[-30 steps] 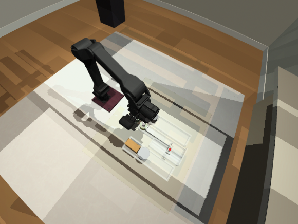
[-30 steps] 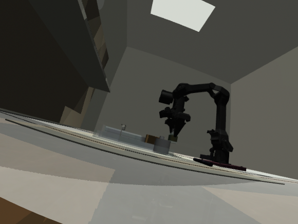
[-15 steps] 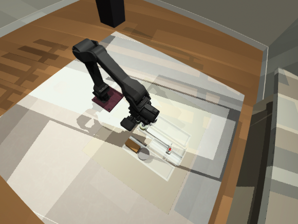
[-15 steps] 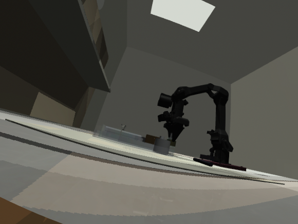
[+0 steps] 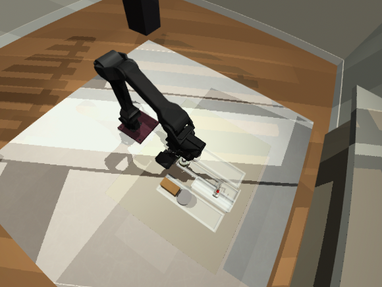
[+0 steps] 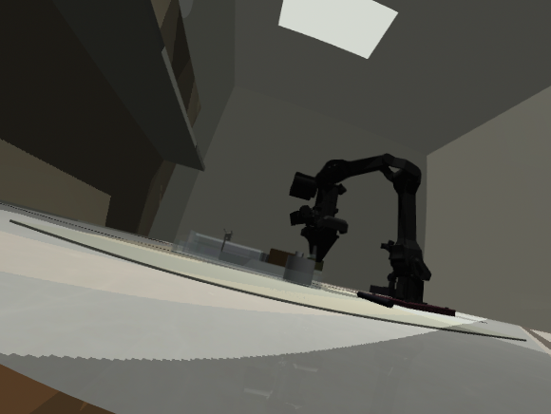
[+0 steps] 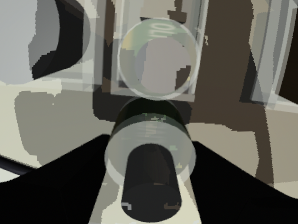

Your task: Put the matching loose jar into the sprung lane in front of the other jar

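My gripper (image 7: pixel 149 145) (image 6: pixel 317 259) is shut on a small clear, greenish jar (image 7: pixel 116 156) (image 6: pixel 319 267) with a black knob on top. The wrist view shows it just before the front end of the sprung lane (image 7: pixel 114 60) (image 5: pixel 205 188), roughly in line with it, above floor height. The jar in the lane (image 7: pixel 158 59) (image 5: pixel 183 161), round with a green label, stands near the front end. A red-tipped pusher handle (image 5: pixel 217 191) stands farther back along the lane. The arm hides the held jar in the top view. The pusher plate is not clear.
A grey cylinder (image 5: pixel 184 197) (image 6: pixel 298 272) and an orange-brown block (image 5: pixel 170 186) (image 6: pixel 278 256) stand in the tray on one side of the lane. Another grey cylinder (image 7: pixel 46 35) stands in the tray on the other side, left in the wrist view.
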{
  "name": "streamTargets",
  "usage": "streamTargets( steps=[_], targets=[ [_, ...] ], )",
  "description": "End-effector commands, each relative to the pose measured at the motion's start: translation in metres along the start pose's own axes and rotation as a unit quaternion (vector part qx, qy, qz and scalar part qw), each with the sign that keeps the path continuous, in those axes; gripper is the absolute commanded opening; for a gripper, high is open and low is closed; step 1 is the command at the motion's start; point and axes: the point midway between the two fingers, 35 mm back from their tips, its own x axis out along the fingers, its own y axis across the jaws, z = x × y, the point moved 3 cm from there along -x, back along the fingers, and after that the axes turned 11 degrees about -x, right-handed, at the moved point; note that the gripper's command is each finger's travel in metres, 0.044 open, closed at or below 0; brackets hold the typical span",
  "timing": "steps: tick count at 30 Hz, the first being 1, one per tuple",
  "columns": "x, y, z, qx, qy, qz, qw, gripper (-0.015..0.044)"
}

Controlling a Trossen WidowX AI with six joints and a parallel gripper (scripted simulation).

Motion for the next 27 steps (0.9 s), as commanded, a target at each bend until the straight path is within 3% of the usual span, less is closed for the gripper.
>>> streamTargets(
  steps=[1, 27],
  targets=[
    [-0.001, -0.001, 0.003, 0.002, -0.002, -0.002, 1.0, 0.0],
    [-0.001, -0.003, 0.014, 0.002, -0.002, -0.002, 1.0, 0.0]
  ],
)
